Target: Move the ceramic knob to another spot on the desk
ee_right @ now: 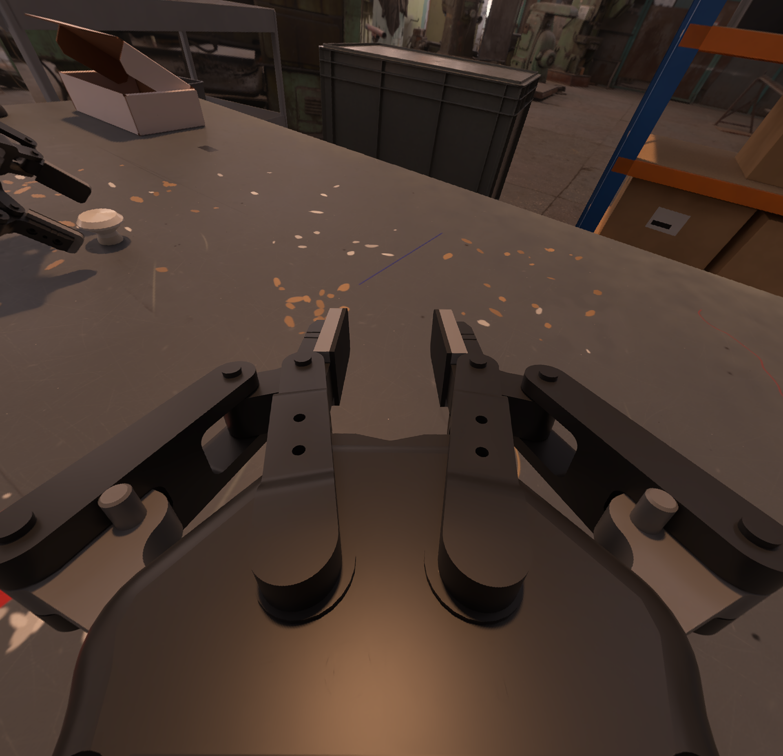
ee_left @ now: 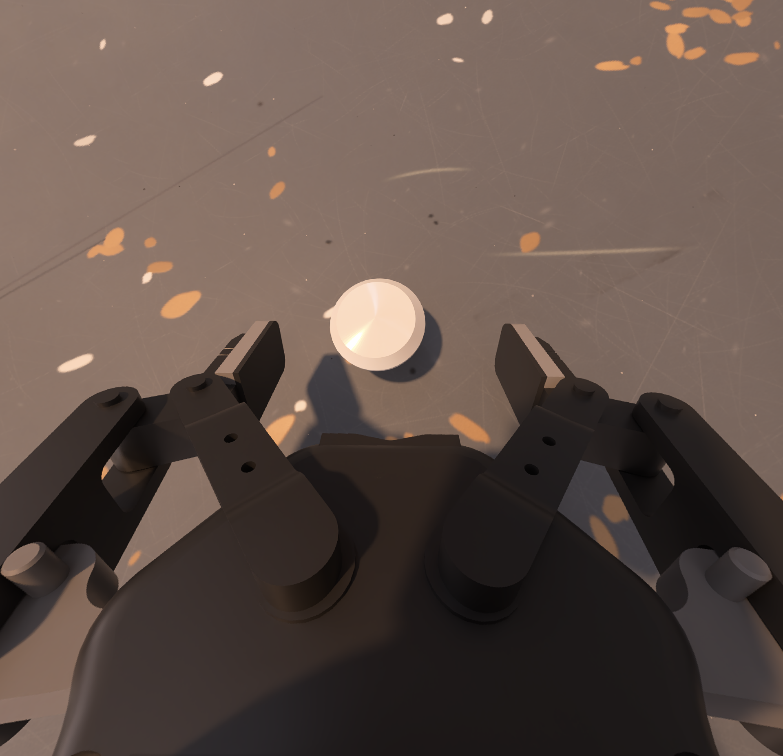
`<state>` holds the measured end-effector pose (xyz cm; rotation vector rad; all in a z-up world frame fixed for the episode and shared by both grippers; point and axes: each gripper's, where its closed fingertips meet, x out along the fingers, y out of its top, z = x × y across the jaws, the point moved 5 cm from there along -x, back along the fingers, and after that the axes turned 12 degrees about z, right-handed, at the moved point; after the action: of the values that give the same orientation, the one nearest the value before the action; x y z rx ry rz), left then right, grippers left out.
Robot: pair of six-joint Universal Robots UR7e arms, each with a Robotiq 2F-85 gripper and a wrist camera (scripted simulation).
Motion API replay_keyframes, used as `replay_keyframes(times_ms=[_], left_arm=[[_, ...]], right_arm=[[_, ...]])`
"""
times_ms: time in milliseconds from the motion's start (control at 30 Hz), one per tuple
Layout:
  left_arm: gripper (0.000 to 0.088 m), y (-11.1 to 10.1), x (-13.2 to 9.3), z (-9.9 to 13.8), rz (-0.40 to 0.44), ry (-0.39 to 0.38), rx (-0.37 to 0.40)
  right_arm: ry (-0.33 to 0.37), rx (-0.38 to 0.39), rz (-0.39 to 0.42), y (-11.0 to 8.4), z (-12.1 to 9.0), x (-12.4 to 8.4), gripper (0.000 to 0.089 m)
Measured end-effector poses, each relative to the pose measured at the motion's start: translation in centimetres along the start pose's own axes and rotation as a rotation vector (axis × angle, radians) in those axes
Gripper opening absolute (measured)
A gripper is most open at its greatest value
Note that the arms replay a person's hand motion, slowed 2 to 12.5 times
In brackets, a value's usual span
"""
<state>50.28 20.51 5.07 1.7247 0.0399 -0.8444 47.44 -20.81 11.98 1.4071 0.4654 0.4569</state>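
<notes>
The ceramic knob [ee_left: 377, 323] is white and round, with a mushroom-shaped head, and stands upright on the grey desk [ee_left: 551, 163]. My left gripper [ee_left: 389, 345] is open and hangs just above it, with the knob between and slightly beyond the fingertips, touching neither. In the right wrist view the knob [ee_right: 101, 223] shows at the far left, right by the left gripper's fingers [ee_right: 63, 186]. My right gripper [ee_right: 390, 333] is open and empty, low over the middle of the desk, far from the knob.
An open white cardboard box [ee_right: 131, 95] sits at the desk's far left corner. A dark plastic crate [ee_right: 428, 108] stands beyond the far edge, and blue-and-orange shelving [ee_right: 661, 112] with cardboard boxes to the right. Orange and white flecks dot the desk.
</notes>
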Motion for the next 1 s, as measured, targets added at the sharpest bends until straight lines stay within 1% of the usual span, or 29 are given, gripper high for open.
replay_keyframes(times_ms=[267,500,733,1000], left_arm=[[0.0854,-0.2,0.2,-0.3,-0.004,-0.034,-0.023],[0.0854,-0.1,0.5,-0.4,0.004,-0.077,-0.018],[0.0854,0.0,0.8,-0.8,0.019,-0.110,0.014],[0.0854,0.2,1.2,-1.5,0.031,-0.134,0.075]], right_arm=[[-0.001,0.000,0.000,0.0,0.0,0.0,0.0317],[-0.001,0.002,-0.003,-0.1,0.0,0.0,0.0288],[0.001,0.007,-0.004,-0.2,0.0,0.1,0.0257],[0.004,0.014,-0.008,-0.4,0.0,0.2,0.0254]])
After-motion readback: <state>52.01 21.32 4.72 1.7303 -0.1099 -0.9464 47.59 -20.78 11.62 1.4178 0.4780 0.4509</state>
